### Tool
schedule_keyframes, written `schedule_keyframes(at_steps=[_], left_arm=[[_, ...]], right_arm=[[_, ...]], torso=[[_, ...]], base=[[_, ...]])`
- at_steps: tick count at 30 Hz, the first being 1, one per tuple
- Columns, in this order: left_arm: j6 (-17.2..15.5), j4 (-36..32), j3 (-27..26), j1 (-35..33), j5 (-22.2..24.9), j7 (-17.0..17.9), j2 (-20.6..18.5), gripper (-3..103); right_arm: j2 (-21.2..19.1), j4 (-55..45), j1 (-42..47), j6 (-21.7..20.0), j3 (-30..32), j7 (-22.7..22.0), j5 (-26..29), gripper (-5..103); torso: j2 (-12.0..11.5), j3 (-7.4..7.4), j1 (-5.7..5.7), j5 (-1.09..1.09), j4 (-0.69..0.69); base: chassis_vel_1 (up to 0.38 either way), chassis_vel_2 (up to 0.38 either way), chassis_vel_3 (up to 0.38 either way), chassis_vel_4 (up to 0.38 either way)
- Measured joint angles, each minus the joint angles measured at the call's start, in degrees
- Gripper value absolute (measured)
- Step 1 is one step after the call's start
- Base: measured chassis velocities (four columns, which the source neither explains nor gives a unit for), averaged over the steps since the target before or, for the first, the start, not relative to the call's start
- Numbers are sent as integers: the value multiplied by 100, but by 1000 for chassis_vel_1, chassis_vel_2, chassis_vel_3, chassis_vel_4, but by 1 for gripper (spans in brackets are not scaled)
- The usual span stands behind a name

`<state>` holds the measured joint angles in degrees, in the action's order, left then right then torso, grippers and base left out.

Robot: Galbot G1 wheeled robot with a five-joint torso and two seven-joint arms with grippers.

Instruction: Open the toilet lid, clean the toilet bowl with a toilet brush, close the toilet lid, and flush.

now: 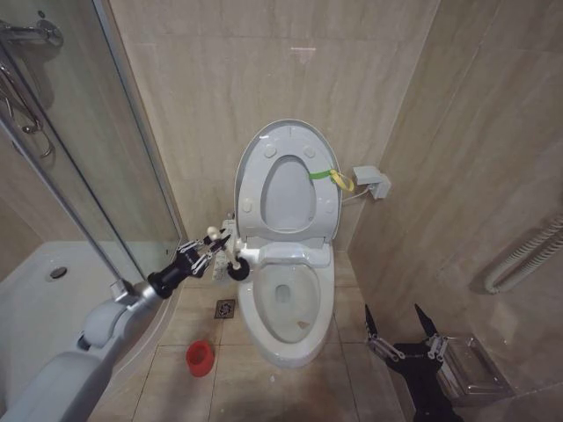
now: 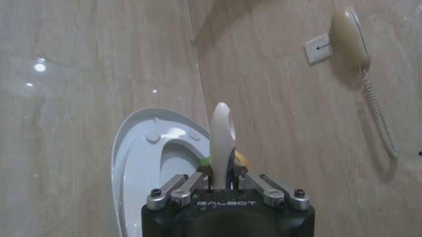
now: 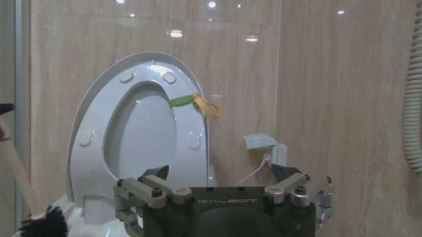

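Observation:
The toilet lid (image 1: 288, 193) stands raised against the back wall, with the ring seat and its green-yellow tag (image 1: 331, 177) up in front of it. Below them the toilet bowl (image 1: 257, 327) lies uncovered. My left gripper (image 1: 215, 252) is shut on the toilet brush's white handle (image 2: 222, 133), and the dark bristle head (image 1: 237, 271) hangs by the bowl's rear left rim. The red holder (image 1: 201, 358) sits on the floor left of the bowl. My right gripper (image 1: 403, 332) waits open, low and to the right of the bowl. In the right wrist view the bristle head (image 3: 45, 225) and the lid (image 3: 142, 133) show too.
A shower tray (image 1: 44, 299) and glass door (image 1: 88, 176) close off the left side. A floor drain (image 1: 225, 309) lies beside the bowl. A wall box (image 1: 371, 182) is right of the seat, and a metal holder (image 1: 475, 365) and hose (image 1: 528, 255) are on the right wall.

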<state>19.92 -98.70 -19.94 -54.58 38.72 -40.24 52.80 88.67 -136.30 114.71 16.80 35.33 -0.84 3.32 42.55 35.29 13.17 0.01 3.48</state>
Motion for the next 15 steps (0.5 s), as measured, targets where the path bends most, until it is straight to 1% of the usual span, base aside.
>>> schedule_keyframes(at_steps=[2, 4, 5, 7, 8, 11, 12, 13, 15], left_arm=[[-5, 68, 91, 100, -10, -2, 31, 20], [-22, 211, 298, 295, -44, -3, 123, 20], [-22, 211, 298, 295, -44, -3, 123, 20], [-51, 315, 531, 462, -105, 0, 261, 20], [-51, 315, 531, 462, -105, 0, 261, 20], [-74, 447, 835, 595, -240, -1, 543, 20], [-74, 447, 835, 595, -240, -1, 543, 20], [-74, 533, 939, 642, -293, -3, 667, 20], [-73, 683, 1097, 706, -339, 4, 854, 20]], right_arm=[[0, 0, 0, 0, 0, 1, 0, 100], [0, 0, 0, 0, 0, 0, 0, 100], [0, 0, 0, 0, 0, 0, 0, 100], [0, 0, 0, 0, 0, 0, 0, 100], [0, 0, 0, 0, 0, 0, 0, 100], [0, 0, 0, 0, 0, 0, 0, 100], [0, 0, 0, 0, 0, 0, 0, 100], [0, 0, 0, 0, 1, 0, 0, 100], [0, 0, 0, 0, 0, 0, 0, 100]], torso=[[0, 0, 0, 0, 0], [0, 0, 0, 0, 0], [0, 0, 0, 0, 0], [0, 0, 0, 1, 0], [0, 0, 0, 1, 0], [0, 0, 0, 0, -1], [0, 0, 0, 0, -1], [0, 0, 0, 0, 1], [0, 0, 0, 0, 0]], base=[[0, 0, 0, 0], [0, 0, 0, 0], [0, 0, 0, 0], [0, 0, 0, 0], [0, 0, 0, 0], [0, 0, 0, 0], [0, 0, 0, 0], [0, 0, 0, 0], [0, 0, 0, 0]])
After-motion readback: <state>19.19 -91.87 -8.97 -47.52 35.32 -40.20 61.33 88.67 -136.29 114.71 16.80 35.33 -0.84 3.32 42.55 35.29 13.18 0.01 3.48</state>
